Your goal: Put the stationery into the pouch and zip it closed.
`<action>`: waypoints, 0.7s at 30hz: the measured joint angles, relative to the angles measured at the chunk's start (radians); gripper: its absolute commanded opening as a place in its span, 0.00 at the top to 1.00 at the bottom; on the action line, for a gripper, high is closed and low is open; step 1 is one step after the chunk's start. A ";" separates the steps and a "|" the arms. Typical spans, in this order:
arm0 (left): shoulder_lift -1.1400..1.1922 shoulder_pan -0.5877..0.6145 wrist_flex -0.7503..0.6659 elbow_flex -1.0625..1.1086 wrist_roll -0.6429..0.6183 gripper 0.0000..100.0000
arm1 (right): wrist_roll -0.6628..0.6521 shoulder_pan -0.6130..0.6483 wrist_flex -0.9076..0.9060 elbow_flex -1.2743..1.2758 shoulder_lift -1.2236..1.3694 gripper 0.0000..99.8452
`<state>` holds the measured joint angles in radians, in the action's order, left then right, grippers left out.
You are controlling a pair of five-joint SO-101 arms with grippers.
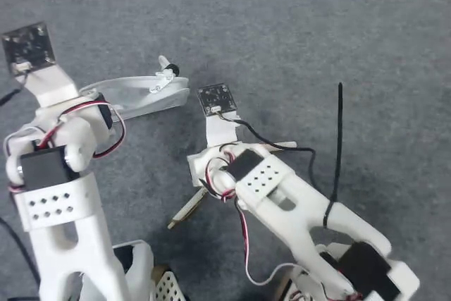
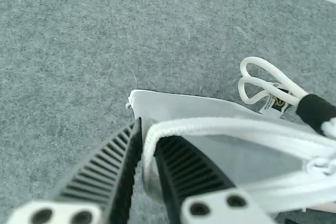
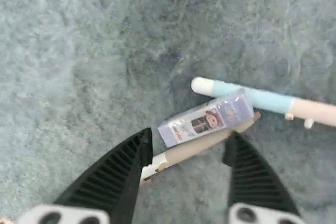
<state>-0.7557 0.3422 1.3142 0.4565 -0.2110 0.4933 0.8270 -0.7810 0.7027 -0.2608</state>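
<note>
Stationery (image 3: 210, 118) looks light and stiff, best pinched mid-length by the wide-spread right end effector (image 3: 190, 140); left end effector (image 2: 147, 132) clamps the limp pouch (image 2: 194, 107).

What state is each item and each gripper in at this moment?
pouch: mouth looks open, rim clamped.
left gripper: shut on the pouch rim.
right gripper: open, astride the pencil.
pencil: lying flat, ungripped.
eraser: lying against the pencil, outside the pouch.
pen: lying flat, outside the pouch.
</note>
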 measured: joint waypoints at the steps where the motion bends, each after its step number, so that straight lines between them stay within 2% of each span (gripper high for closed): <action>1: 0.000 0.000 0.000 0.000 0.000 0.99 | 0.009 0.000 -0.018 -0.015 0.014 0.72; 6: 0.000 0.000 0.000 0.000 0.000 0.99 | 0.083 0.000 -0.095 -0.101 0.092 0.72; 14: 0.000 0.000 0.000 0.000 0.000 0.99 | 0.180 -0.031 -0.103 -0.213 0.259 0.72; 21: 0.000 0.000 0.000 0.000 0.000 0.99 | 0.199 -0.066 -0.103 -0.273 0.347 0.72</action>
<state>-0.7557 0.3422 1.3142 0.4565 -0.2110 0.6928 0.7610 -0.8838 0.4296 0.0859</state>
